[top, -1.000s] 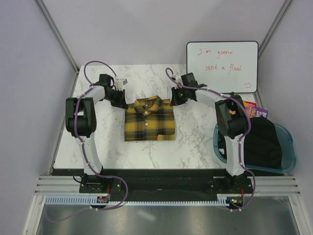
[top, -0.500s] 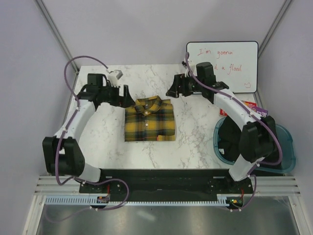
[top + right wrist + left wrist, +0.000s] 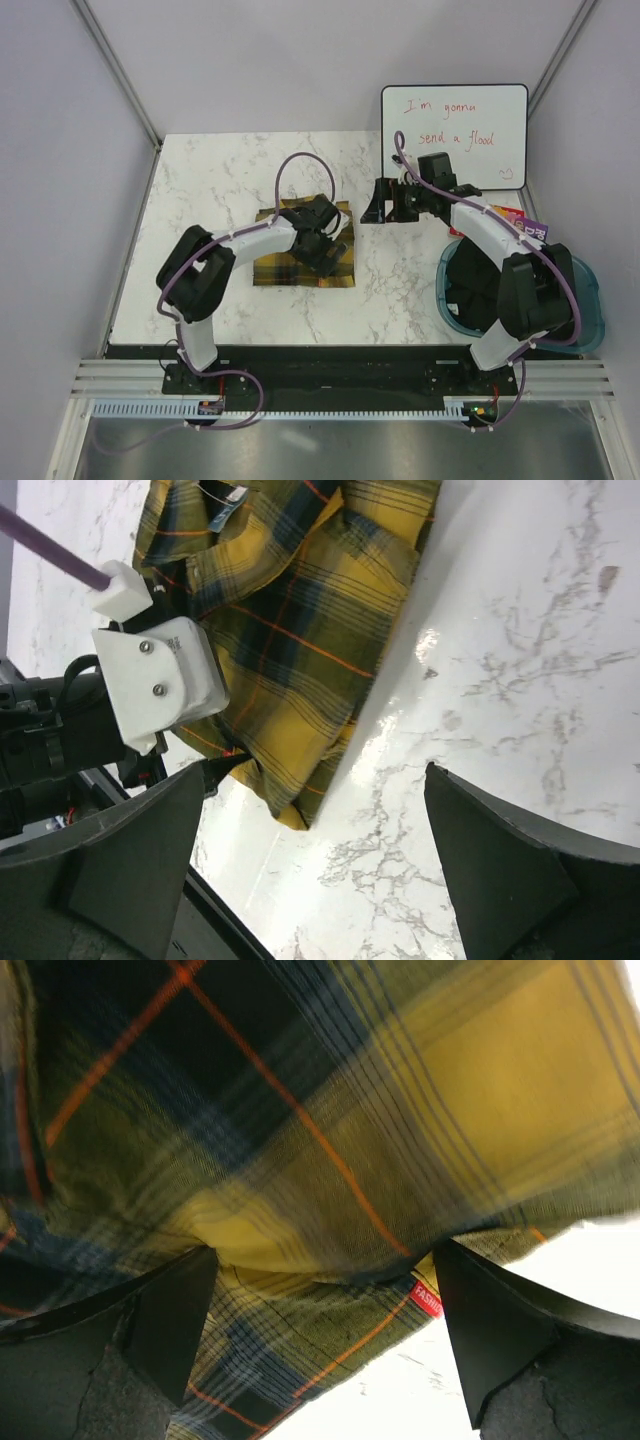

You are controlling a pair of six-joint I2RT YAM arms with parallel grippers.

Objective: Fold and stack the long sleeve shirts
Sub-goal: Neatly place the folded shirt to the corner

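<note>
1. The long sleeve shirt (image 3: pixel 275 268), yellow-and-black plaid with thin red lines, lies folded into a compact rectangle near the middle of the marble counter (image 3: pixel 220 180), its collar towards the far edge.
2. The left arm bends in from the left and reaches across the shirt, so the left pincer (image 3: pixel 322 250) sits over the right half of the cloth.
3. In the left wrist view, the left pincer (image 3: pixel 322 1260) is released: its two dark fingers (image 3: pixel 160 1325) stand wide apart at the bottom corners, and plaid fabric (image 3: pixel 300 1110) fills almost everything above and between them.
4. A small red label (image 3: pixel 425 1298) shows at the shirt's edge by the right-hand finger, with bare white counter just beyond it.
5. The right pincer (image 3: pixel 378 205) hangs over bare counter just right of the shirt's far corner, apart from the cloth.
6. The right wrist view shows the right pincer (image 3: pixel 312 772) released too, with its fingers spread wide. Beyond them are the folded shirt (image 3: pixel 300 630), the white camera housing (image 3: pixel 155 680) on the left wrist, and a purple cable (image 3: pixel 50 545).
7. A whiteboard (image 3: pixel 455 135) with red handwriting leans at the far right.
8. A teal bin (image 3: pixel 592 300) stands off the counter's right side, partly hidden by the right arm.
</note>
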